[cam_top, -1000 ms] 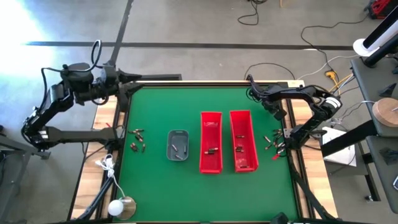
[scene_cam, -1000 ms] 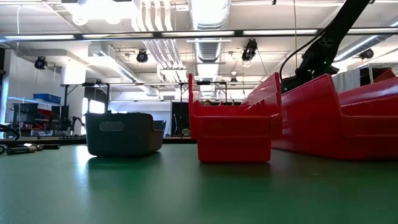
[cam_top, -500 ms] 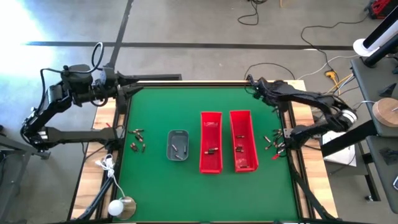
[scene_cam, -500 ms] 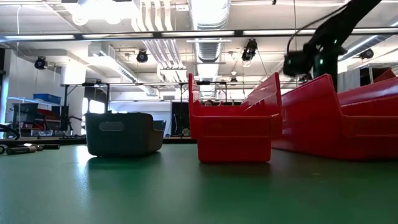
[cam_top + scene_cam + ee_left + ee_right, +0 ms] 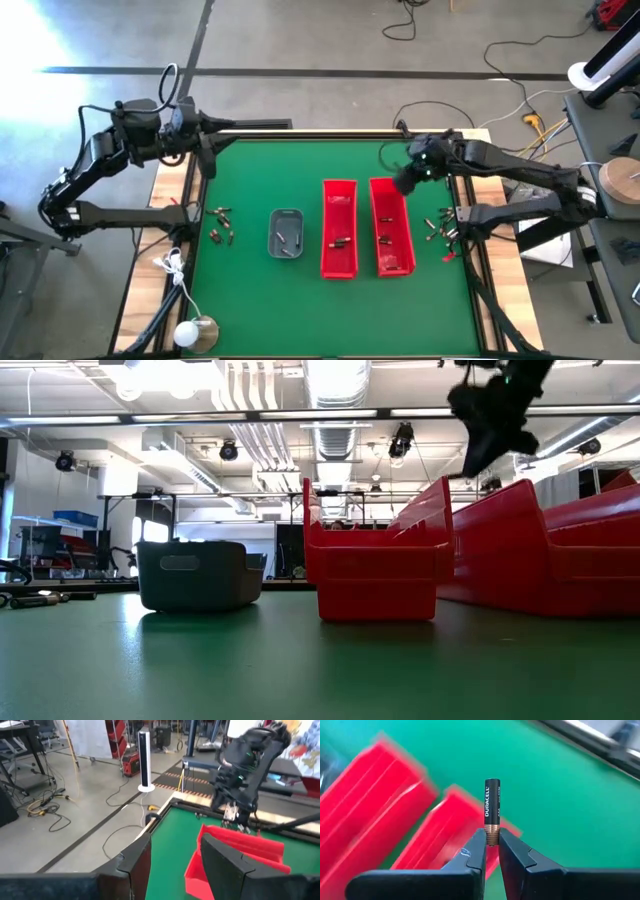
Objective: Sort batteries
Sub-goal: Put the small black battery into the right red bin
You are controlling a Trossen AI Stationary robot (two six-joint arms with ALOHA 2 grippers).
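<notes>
My right gripper [image 5: 405,181] hangs above the far end of the right red bin [image 5: 392,226], shut on one black battery with a copper end [image 5: 492,812]. It shows high up in the low view [image 5: 488,422] and in the left wrist view [image 5: 234,812]. More batteries lie loose on the green mat at the left [image 5: 222,224] and at the right edge [image 5: 441,231]; a few lie in the bins. My left gripper [image 5: 175,865] waits open over the table's far left corner [image 5: 205,150], holding nothing. My right gripper pinches the battery's copper end [image 5: 492,838] between its two fingertips [image 5: 479,845]. The battery's black body sticks out past the tips in line with the fingers, which slant down over the bins. It is lifted clear of everything.
A second red bin [image 5: 339,240] stands beside the right one, and a small grey tray [image 5: 286,232] left of it. A white cable and a round object [image 5: 197,333] lie at the near left corner. Bare green mat [image 5: 300,170] lies beyond the bins.
My right gripper has risen from low by the table's right edge and swung left to above the far end of the right red bin, rolling its wrist on the way. In the low view it climbs from behind the bin to the top of the picture.
</notes>
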